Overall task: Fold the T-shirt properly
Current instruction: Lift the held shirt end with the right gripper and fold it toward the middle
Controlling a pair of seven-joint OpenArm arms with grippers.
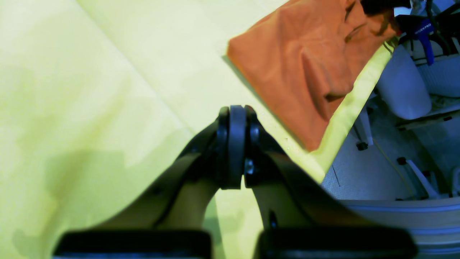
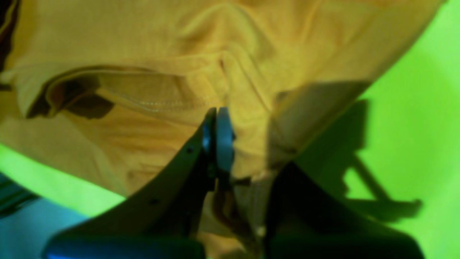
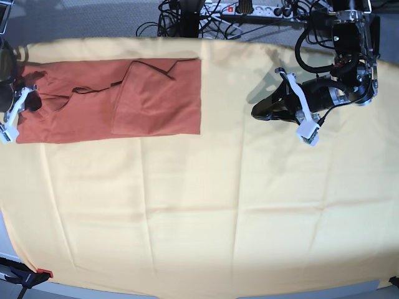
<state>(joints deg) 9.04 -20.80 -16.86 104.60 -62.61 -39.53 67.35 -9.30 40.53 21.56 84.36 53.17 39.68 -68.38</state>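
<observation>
Left wrist view: I see the T-shirt up ahead at the bench's edge, well apart from my left end effector, whose fingers are pressed together on nothing, over the yellow cloth. Right wrist view: colours are off and blurry; my right end effector sits against the shirt, fingers together, but whether fabric is pinched I cannot tell. Base view: the shirt lies far left, partly folded, its left end beside the right end effector, which the frame cuts off.
</observation>
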